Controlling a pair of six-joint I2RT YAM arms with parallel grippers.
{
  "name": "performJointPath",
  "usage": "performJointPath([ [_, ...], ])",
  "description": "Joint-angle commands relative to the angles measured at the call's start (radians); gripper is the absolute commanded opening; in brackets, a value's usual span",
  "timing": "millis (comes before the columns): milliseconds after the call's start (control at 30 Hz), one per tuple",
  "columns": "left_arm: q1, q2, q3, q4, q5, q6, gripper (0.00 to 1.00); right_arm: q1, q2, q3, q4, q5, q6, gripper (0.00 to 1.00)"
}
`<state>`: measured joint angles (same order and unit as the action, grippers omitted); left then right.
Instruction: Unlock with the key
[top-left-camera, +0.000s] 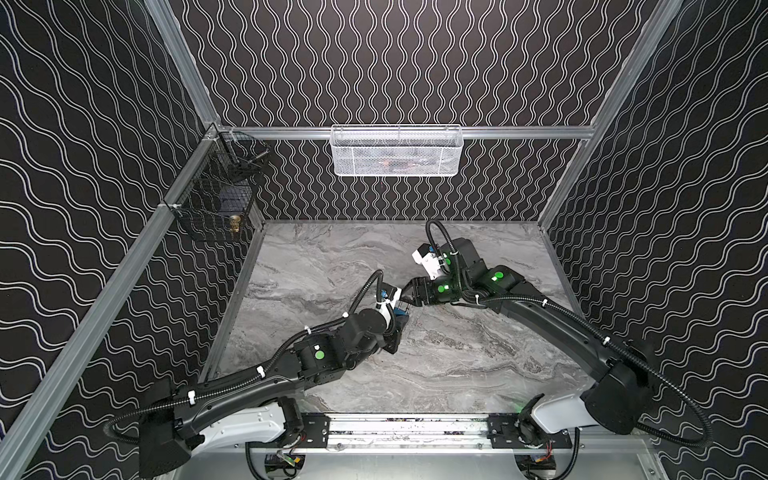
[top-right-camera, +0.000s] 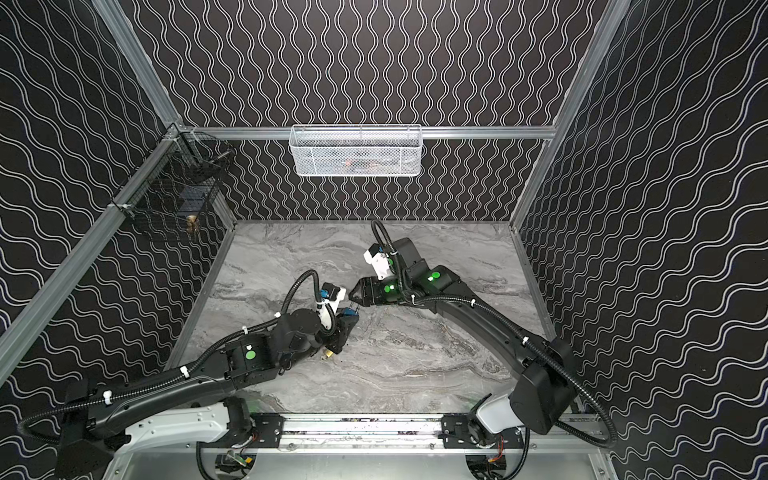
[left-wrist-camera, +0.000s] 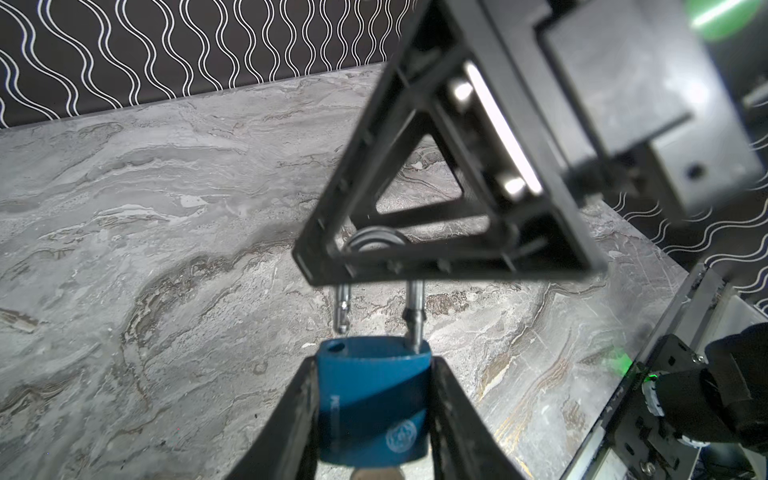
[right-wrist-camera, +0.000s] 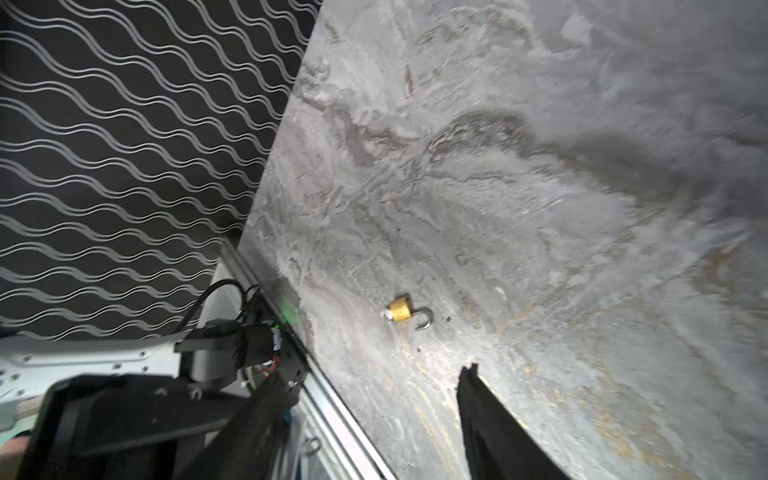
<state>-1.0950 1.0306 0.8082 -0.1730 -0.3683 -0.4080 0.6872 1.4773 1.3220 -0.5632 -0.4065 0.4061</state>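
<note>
Hold firm with left gripper (left-wrist-camera: 372, 362), clamped round blue padlock (left-wrist-camera: 370, 399); back right gripper (right-wrist-camera: 378, 372) (jaws apart, empty) straight away from freed shackle (left-wrist-camera: 415, 307) just ahead of left jaws.

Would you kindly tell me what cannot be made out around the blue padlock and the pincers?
Key: left wrist view, a tan sliver past the base of the blue padlock, cut by the picture's edge.
Shackle top: same view, behind a blurred finger of the right pincer.
Brass padlock: tiny in the right wrist view; in a top view, half under the left arm.
White basket: contents blurred by mesh in both top views.
</note>
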Motion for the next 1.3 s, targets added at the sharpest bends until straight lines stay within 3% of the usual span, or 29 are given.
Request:
performJointPath([
  [0,0.001,-0.007,-0.006,0.056,-0.006,0.044,0.00,0.000,0.018,0.039,-0.114,0.093,-0.057,0.67],
  [300,0.002,-0.024,-0.025,0.055,-0.024,0.040,0.00,0.000,0.031,0.069,-0.228,0.120,-0.147,0.66],
  [567,0.007,0.065,-0.026,0.017,-0.072,-0.032,0.00,-0.065,-0.047,-0.058,-0.211,0.159,-0.119,0.67],
  [833,0.061,0.315,0.023,-0.015,-0.043,-0.231,0.00,-0.192,-0.130,-0.233,-0.048,0.250,-0.038,0.71],
  [1067,0.105,0.588,0.138,-0.089,0.002,-0.388,0.01,-0.244,-0.144,-0.318,0.085,0.263,0.013,0.72],
  [1167,0.117,0.665,0.171,-0.086,0.039,-0.424,0.09,-0.274,-0.135,-0.362,0.096,0.269,0.009,0.72],
  [1267,0.126,0.728,0.205,-0.103,0.079,-0.452,0.25,-0.285,-0.129,-0.379,0.102,0.264,0.000,0.73],
])
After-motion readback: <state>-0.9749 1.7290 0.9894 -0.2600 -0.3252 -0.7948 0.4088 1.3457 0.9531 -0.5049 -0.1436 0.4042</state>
